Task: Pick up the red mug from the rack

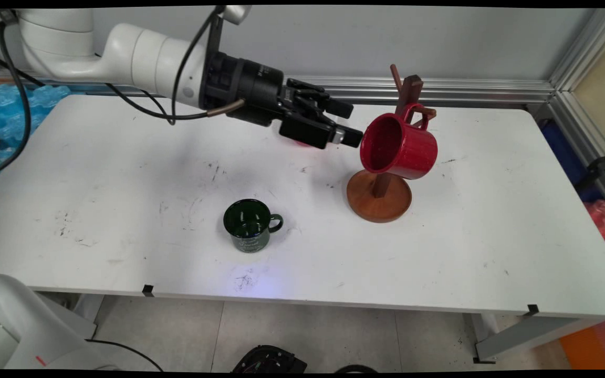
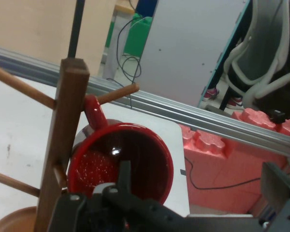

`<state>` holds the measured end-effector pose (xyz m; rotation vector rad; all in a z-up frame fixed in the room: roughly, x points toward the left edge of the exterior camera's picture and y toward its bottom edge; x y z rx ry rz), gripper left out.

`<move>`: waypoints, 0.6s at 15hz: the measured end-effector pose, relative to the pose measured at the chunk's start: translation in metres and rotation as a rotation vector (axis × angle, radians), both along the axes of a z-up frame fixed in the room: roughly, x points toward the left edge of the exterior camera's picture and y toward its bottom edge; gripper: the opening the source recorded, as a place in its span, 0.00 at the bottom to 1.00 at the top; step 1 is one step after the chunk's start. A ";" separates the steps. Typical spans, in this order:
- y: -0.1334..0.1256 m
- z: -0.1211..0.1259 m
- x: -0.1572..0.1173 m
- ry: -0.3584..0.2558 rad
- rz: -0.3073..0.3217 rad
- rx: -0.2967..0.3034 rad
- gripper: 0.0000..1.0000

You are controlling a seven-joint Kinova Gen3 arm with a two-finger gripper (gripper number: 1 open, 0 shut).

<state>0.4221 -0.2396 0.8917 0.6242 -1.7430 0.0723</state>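
A red mug [image 1: 399, 147] hangs by its handle on a peg of the wooden mug tree [image 1: 379, 197], its mouth tipped toward the arm. My gripper [image 1: 348, 123] is level with the mug's rim on its left side, open, with the lower finger close to the rim; I cannot tell whether it touches. In the hand view the red mug [image 2: 121, 164] fills the lower left beside the tree's post [image 2: 63, 145]. One fingertip shows in front of the mug's mouth and the other far to the right, with nothing between them. A dark green mug [image 1: 250, 224] stands upright on the table, nearer the front edge.
The white table [image 1: 491, 236] has an aluminium rail [image 1: 465, 89] along its back edge. Blue foam blocks [image 1: 8, 105] lie off the left side and red ones [image 1: 604, 220] off the right. A small pink patch shows under the gripper, mostly hidden.
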 end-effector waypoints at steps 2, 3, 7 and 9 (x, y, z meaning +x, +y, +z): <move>0.000 -0.001 -0.007 -0.001 0.018 0.028 1.00; 0.001 -0.001 -0.010 -0.001 0.027 0.044 1.00; 0.001 -0.002 -0.022 0.000 0.055 0.100 1.00; 0.000 -0.001 -0.028 0.000 0.069 0.128 1.00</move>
